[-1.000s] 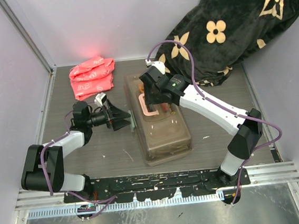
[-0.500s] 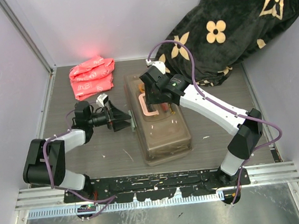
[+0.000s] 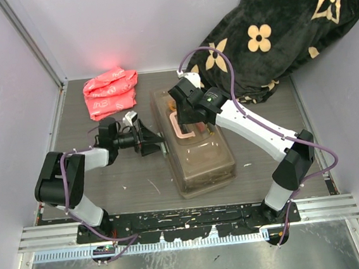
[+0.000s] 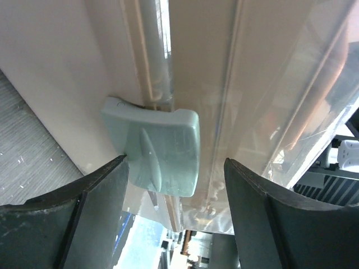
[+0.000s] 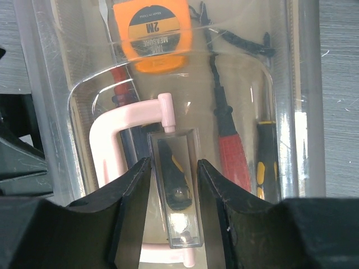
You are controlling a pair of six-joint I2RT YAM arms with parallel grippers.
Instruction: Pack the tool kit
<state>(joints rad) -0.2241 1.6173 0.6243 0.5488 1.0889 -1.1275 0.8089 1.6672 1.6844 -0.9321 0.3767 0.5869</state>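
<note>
Two grippers stood at the toolbox (image 3: pixel 204 161), one at its side and one on its lid. The left gripper (image 4: pixel 174 168) had its jaws wide apart. Between them sat the pale green latch (image 4: pixel 160 148) on the box's left wall. The latch lay close against the finger on the left of the wrist view and well short of the other finger. Nothing was clamped there.

The right gripper (image 5: pixel 174 163) pointed down onto the lid with its jaws narrow. They sat on either side of a clear block (image 5: pixel 176 218) raised at the lid's middle, inside the loop of the pale pink handle (image 5: pixel 106 151), which lay flat. The fingers were hard up against the block's two sides, but whether they were squeezing it could not be told.

The toolbox lay closed in the middle of the grey table (image 3: pixel 126 178), slightly askew. Through the lid showed an orange tape measure (image 5: pixel 158 35), a red-gripped tool (image 5: pixel 233 157) and, beside it, a yellow-and-black handle (image 5: pixel 265 162).

Behind the right arm a black blanket (image 3: pixel 284 29) with cream flowers was heaped in the far right corner, its edge near the box's far end. A pink bundle (image 3: pixel 110 91) lay at the far left, apart from the box.

The tape measure's black label read "2M" and "MEASURE". The white print on the pink bundle was too small to read.
</note>
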